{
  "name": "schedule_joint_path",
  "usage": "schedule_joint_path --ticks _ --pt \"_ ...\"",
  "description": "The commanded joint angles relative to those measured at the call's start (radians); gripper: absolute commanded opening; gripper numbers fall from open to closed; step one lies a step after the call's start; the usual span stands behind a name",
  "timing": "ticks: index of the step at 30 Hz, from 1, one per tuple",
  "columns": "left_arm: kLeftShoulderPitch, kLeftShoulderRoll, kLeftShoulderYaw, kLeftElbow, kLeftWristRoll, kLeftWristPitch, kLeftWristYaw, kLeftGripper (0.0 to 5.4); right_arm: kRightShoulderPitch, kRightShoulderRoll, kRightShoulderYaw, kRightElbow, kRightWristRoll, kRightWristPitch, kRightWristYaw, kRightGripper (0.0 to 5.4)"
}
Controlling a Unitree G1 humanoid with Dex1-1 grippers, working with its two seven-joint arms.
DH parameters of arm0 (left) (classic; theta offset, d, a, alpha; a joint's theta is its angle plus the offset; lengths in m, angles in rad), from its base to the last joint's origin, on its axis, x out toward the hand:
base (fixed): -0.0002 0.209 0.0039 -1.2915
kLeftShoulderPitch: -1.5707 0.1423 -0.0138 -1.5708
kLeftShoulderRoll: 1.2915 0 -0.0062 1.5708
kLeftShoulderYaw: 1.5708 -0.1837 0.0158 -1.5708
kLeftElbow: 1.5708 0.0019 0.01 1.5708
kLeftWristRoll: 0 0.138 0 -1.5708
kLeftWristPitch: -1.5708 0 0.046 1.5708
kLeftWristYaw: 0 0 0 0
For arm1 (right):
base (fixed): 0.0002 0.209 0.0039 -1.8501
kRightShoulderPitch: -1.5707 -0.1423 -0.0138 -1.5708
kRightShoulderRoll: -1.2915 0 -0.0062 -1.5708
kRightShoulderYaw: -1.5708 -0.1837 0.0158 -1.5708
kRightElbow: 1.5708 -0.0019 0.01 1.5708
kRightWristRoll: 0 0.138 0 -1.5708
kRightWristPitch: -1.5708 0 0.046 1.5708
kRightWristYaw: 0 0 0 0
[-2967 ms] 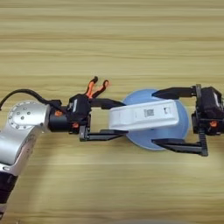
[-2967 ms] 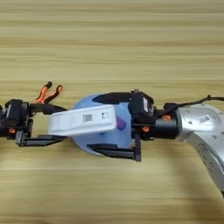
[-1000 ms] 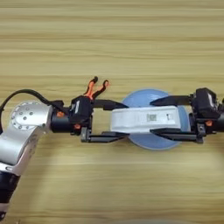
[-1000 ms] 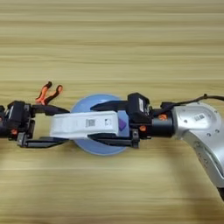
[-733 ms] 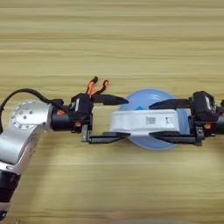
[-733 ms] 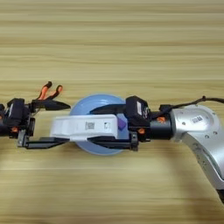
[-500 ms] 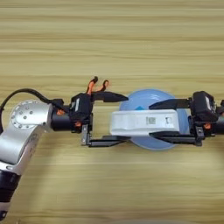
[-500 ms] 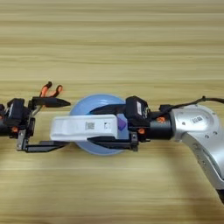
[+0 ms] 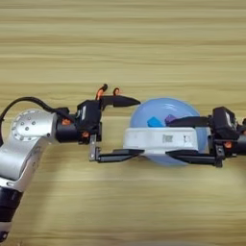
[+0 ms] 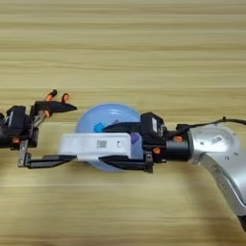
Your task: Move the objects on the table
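The white bar point(image 9: 161, 139) looks rigid, light and smooth, held in the air above a pale blue bowl point(image 9: 166, 111). The right gripper point(image 10: 122, 146) has its jaws closed on the bar's right end, while the left gripper point(image 9: 122, 127) stands with jaws released at its left end. Its narrow ends seem the best holds.

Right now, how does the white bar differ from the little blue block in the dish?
The white bar is long, flat and white with a small dark code mark; the blue block is short and bright blue, with no mark visible. The bar is held in the air over the near side of the pale blue dish, overhanging its left rim, between the left gripper and right gripper; the block sits wholly inside the dish, clear of both. Both are rectangular.
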Motion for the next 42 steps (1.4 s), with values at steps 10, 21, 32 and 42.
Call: schedule_joint_path --ticks 10,21,32,42 --pt "-0.041 -0.027 0.027 0.000 -0.027 0.012 0.037 5.40 0.122 0.006 0.057 0.068 -0.051 -0.047 0.025 2.90" --pt "-0.045 -0.048 0.039 -0.011 -0.030 0.025 0.091 5.40 0.157 0.006 0.110 0.178 -0.135 -0.101 0.051 2.90" --pt "-0.080 -0.267 0.112 0.129 0.185 0.011 0.651 5.40 0.156 0.022 0.137 0.263 -0.182 -0.140 0.072 2.90" --pt "-0.191 -0.383 0.253 0.402 0.394 -0.148 1.158 5.40 0.147 0.025 0.151 0.301 -0.218 -0.171 0.070 2.90"
